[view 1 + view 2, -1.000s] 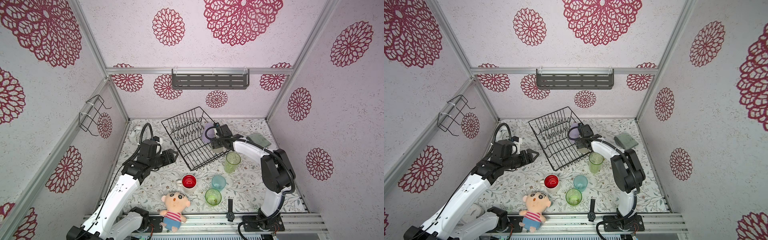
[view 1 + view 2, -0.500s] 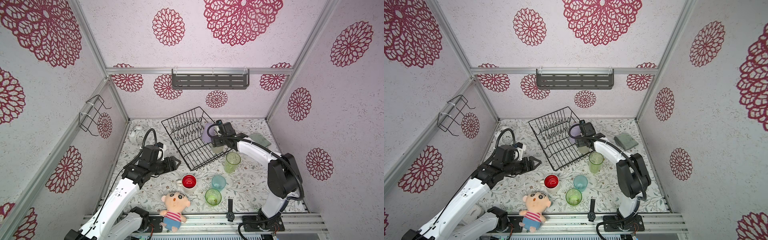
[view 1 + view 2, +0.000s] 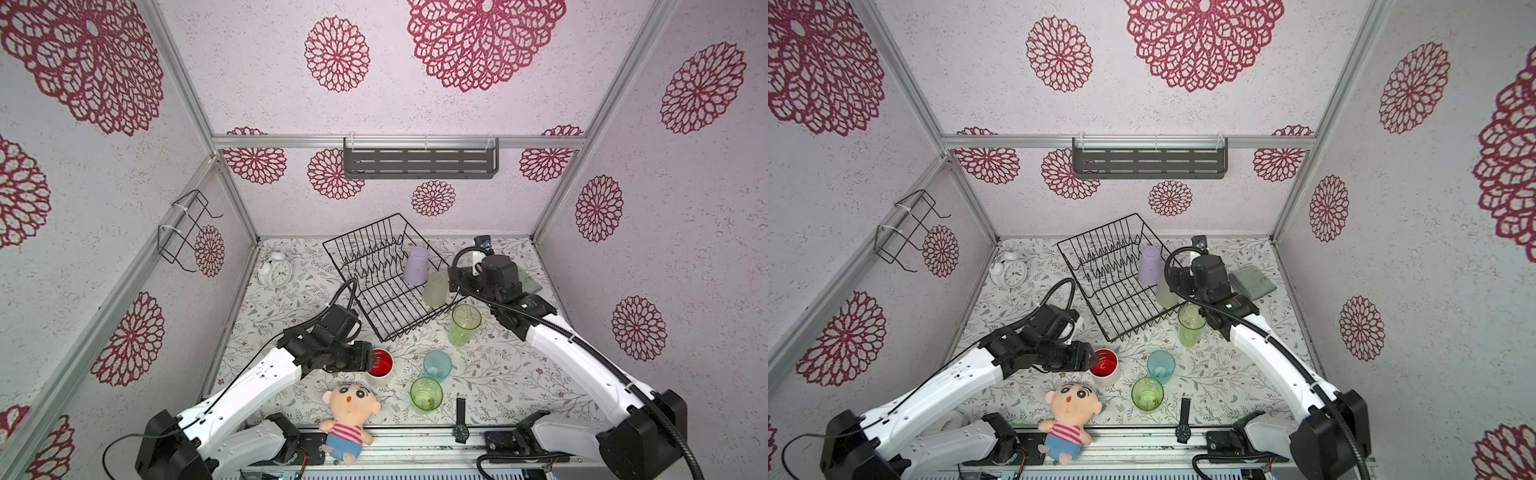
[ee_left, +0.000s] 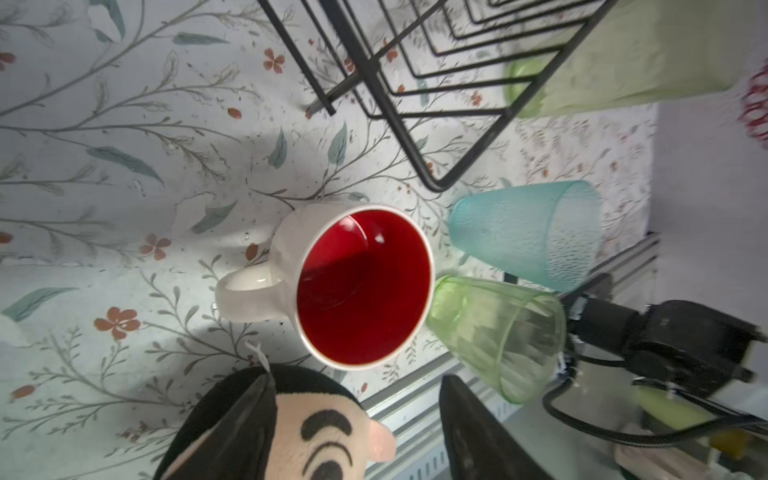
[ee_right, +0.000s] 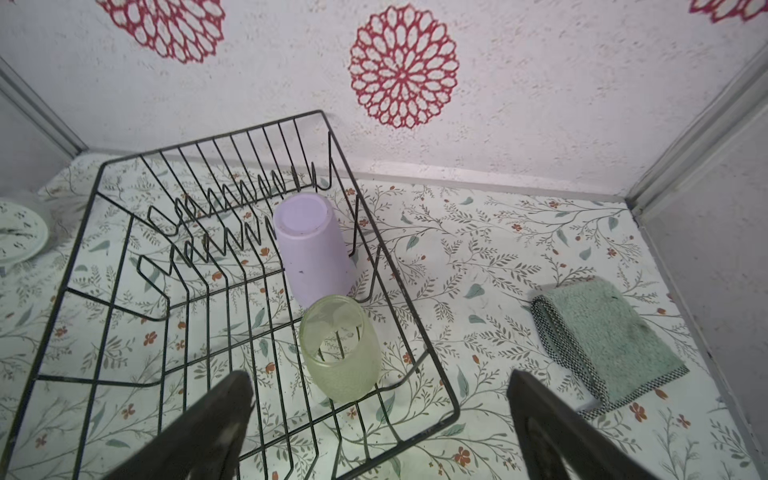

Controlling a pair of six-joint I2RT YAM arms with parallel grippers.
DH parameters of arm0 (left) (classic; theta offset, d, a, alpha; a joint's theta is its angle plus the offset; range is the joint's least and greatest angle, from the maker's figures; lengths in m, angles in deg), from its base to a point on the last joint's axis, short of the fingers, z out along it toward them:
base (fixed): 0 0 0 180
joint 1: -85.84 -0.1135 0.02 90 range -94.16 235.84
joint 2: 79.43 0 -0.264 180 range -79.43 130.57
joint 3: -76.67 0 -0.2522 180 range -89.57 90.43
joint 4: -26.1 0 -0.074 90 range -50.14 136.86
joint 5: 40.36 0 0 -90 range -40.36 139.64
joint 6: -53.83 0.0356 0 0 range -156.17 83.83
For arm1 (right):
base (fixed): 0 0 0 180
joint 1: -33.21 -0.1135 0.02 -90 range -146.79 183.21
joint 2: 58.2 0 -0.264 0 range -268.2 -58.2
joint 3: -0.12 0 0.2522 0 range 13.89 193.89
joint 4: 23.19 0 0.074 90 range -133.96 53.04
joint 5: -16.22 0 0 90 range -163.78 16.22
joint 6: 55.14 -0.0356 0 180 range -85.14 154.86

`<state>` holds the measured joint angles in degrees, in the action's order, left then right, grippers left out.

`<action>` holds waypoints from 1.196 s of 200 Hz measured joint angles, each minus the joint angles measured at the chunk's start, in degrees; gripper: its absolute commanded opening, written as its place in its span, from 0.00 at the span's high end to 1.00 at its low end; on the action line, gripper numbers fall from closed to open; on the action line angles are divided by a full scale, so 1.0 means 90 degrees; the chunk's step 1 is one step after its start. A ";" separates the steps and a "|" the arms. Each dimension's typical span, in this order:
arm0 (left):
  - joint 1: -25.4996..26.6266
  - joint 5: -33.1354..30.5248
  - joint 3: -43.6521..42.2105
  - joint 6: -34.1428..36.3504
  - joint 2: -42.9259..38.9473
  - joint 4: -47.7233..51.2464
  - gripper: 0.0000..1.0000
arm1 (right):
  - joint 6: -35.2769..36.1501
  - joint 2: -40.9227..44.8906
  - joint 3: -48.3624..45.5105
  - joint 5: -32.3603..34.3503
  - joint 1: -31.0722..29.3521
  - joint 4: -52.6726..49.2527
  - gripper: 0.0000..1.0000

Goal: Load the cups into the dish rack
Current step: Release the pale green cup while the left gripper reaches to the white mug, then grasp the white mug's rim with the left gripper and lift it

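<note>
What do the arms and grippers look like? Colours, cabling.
Left arm and right arm: white link shells, black joints and bases. Left gripper and right gripper: black, tapered fingers. A black cable loops over each wrist; a ribbed black hose follows the right arm.

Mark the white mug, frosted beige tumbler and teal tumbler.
white mug (image 4: 361, 286): left wrist view, red inside.
frosted beige tumbler (image 5: 345, 374): right wrist view, side wall.
teal tumbler (image 3: 437, 366): a top view, inner wall.
</note>
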<state>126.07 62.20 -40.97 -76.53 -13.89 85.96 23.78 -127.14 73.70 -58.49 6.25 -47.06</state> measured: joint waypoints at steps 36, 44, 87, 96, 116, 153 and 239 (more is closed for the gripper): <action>0.0138 -0.0321 0.0189 0.0248 0.0559 -0.0046 0.40 | -0.0289 0.0406 -0.0306 -0.0061 0.0301 -0.0010 0.01; 0.0138 -0.0355 0.0197 0.0291 0.0619 -0.0070 0.40 | -0.0330 0.0454 -0.0335 -0.0075 0.0338 -0.0024 0.01; 0.0141 -0.0634 0.0214 0.0491 0.1015 -0.0250 0.45 | -0.0408 0.0709 -0.0362 -0.0211 0.0369 -0.0073 0.01; 0.0141 -0.0678 0.0214 0.0520 0.1110 -0.0304 0.46 | -0.0415 0.0782 -0.0369 -0.0223 0.0369 -0.0075 0.01; 0.0141 -0.0763 0.0202 0.0573 0.1241 -0.0449 0.48 | -0.0469 0.0923 -0.0432 -0.0226 0.0369 -0.0058 0.01; 0.0141 -0.0911 0.0036 0.0600 0.1394 -0.0729 0.52 | -0.0636 0.0986 -0.0563 -0.0253 0.0369 -0.0051 0.01; 0.0148 -0.1316 -0.0311 0.0537 0.1501 -0.0908 0.80 | -0.0908 0.1224 -0.0882 -0.0323 0.0381 -0.0051 0.01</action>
<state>127.40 50.35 -43.77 -71.70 -0.38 77.79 15.61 -116.13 65.76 -61.40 9.68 -47.52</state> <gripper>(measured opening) 0.234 0.988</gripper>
